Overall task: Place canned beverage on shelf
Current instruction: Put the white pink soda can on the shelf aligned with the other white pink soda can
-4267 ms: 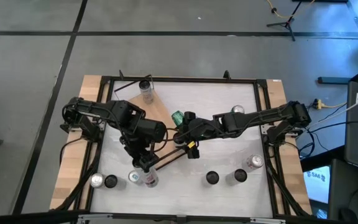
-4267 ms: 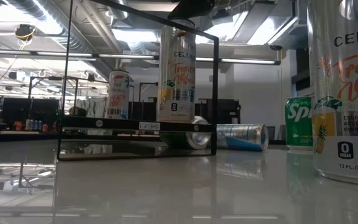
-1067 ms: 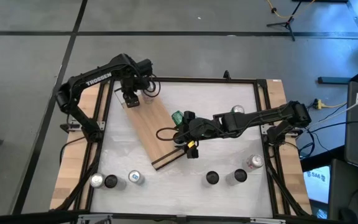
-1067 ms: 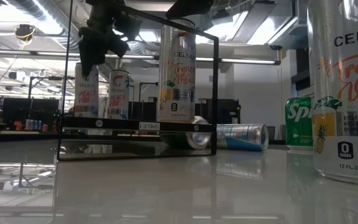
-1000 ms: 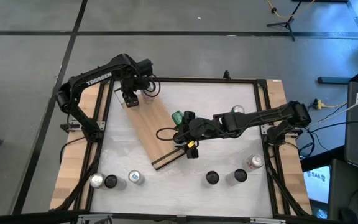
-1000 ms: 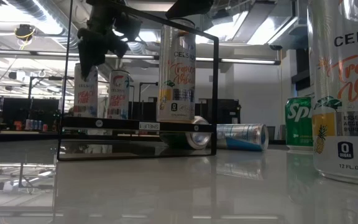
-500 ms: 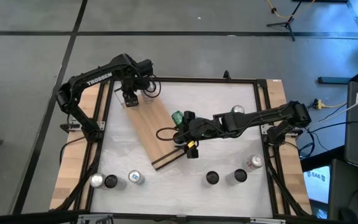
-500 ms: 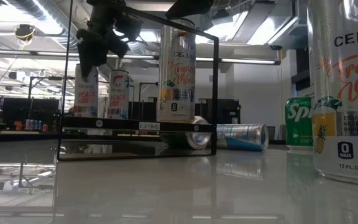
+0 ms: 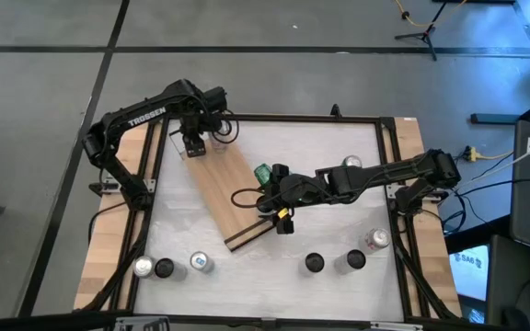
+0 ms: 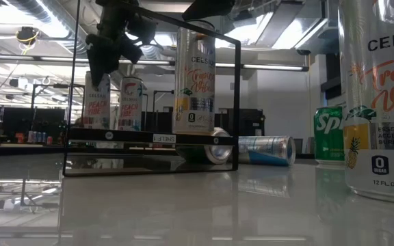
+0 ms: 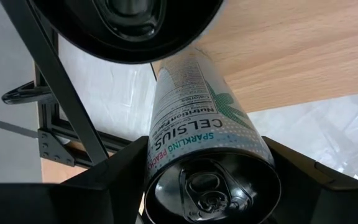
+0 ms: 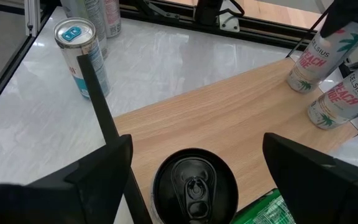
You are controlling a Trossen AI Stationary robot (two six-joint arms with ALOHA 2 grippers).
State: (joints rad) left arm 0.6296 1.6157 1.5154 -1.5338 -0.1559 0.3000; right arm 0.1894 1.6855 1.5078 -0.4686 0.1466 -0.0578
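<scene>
Your right wrist camera, looking over the shelf (image 12: 229,130)

You see a black-topped can (image 12: 194,183) between the gripper (image 12: 194,171) fingers, two Celsius cans (image 12: 328,81) upright at the board's far end, and a blue-topped can (image 12: 82,56) on the desk (image 12: 36,130).

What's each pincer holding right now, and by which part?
Left pincer grips the Celsius can by its sides just below the top rim, its base on the shelf. Right pincer holds nothing: open, straddling a black-topped can.
</scene>
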